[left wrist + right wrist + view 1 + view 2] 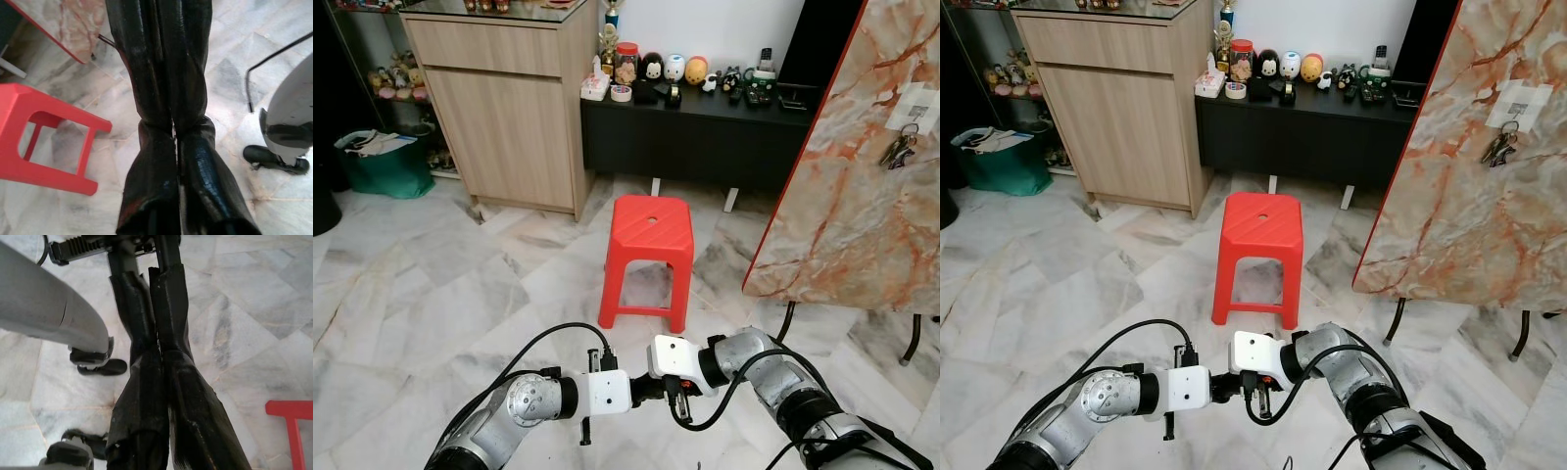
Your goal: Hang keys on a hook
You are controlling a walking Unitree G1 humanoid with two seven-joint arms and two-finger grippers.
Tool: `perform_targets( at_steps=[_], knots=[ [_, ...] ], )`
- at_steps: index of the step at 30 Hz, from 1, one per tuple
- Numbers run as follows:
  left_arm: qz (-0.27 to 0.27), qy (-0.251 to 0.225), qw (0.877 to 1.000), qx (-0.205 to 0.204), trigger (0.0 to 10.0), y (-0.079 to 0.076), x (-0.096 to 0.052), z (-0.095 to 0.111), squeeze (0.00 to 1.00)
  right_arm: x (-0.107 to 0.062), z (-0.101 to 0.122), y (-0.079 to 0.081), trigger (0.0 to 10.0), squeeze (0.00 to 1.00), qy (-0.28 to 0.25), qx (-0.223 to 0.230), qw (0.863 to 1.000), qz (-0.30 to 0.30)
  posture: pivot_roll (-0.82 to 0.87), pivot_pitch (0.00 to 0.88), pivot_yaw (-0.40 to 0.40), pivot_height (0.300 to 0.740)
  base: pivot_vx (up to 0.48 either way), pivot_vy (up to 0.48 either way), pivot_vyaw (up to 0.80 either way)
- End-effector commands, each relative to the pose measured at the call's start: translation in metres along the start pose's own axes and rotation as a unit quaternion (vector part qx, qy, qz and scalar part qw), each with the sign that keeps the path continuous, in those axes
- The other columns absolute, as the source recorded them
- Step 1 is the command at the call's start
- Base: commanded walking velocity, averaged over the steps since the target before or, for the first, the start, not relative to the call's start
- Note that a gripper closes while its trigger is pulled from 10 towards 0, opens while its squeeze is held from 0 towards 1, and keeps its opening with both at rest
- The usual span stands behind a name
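Standing on the pale marble floor (431, 284) straight ahead of the robot was a red plastic stool (648, 257), between the two folded arms and the low black counter (705, 132) against the far wall. That counter carried a row of small figurines, a jar and a tape roll. A tall wooden cabinet (504, 108) stood just beside it on the robot's left, and a green bag (384, 162) sat on the floor further left, near a glass shelf of ornaments.

On the robot's right a marble-patterned board (862, 166) with a red edge leaned up on thin black legs. The keys (899, 149) hung on it near its upper right part, below a white label; the hook itself was too small to make out.

Both arms were folded low in front of the body, wrists nearly meeting. The left claw (172, 73) had its black fingers pressed together, holding nothing, with the stool and the board's red edge beyond them. The right claw (152, 298) was likewise closed and empty, pointing toward the left arm's silver forearm.

Open floor lay to the left of the stool and between the stool and the board's legs.
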State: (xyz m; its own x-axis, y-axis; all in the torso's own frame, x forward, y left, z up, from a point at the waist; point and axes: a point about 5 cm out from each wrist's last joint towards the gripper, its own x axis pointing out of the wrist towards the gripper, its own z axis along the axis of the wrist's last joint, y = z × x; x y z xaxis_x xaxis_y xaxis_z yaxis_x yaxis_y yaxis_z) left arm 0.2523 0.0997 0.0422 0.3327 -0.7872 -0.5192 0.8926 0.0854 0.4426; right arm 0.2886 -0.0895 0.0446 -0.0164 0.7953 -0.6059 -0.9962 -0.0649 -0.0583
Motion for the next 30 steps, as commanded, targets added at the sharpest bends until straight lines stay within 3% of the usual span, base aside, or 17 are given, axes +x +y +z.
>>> perform_targets(
  at_steps=[1,17,18,29,30],
  knots=[
    [0.010,-0.019,1.000,0.020,0.0,0.009,0.002,0.011,0.00,0.008,-0.003,0.009,10.0,0.00,0.011,-0.007,0.999,0.031,0.13,0.000,-0.101,0.740,0.000,0.000,0.00],
    [-0.005,-0.024,0.999,0.021,0.0,0.006,0.004,0.015,0.00,0.008,-0.004,0.008,10.0,0.00,0.009,-0.004,1.000,0.013,0.13,0.000,-0.097,0.740,0.000,0.000,0.00],
    [-0.006,-0.024,0.999,0.021,0.0,0.006,0.004,0.016,0.00,0.007,-0.003,0.006,10.0,1.00,0.006,-0.001,1.000,0.006,0.13,0.000,-0.096,0.740,0.000,0.000,0.00],
    [-0.013,-0.019,1.000,0.017,0.0,0.005,0.006,0.015,0.00,0.003,0.009,-0.007,10.0,1.00,-0.032,0.008,0.999,-0.041,0.13,0.000,-0.093,0.740,0.000,0.000,0.00],
    [-0.016,-0.017,1.000,0.016,0.0,0.004,0.006,0.015,0.00,0.000,0.016,-0.012,10.0,1.00,-0.055,0.010,0.997,-0.059,0.13,0.000,-0.092,0.740,0.000,0.000,0.00]
  ],
)
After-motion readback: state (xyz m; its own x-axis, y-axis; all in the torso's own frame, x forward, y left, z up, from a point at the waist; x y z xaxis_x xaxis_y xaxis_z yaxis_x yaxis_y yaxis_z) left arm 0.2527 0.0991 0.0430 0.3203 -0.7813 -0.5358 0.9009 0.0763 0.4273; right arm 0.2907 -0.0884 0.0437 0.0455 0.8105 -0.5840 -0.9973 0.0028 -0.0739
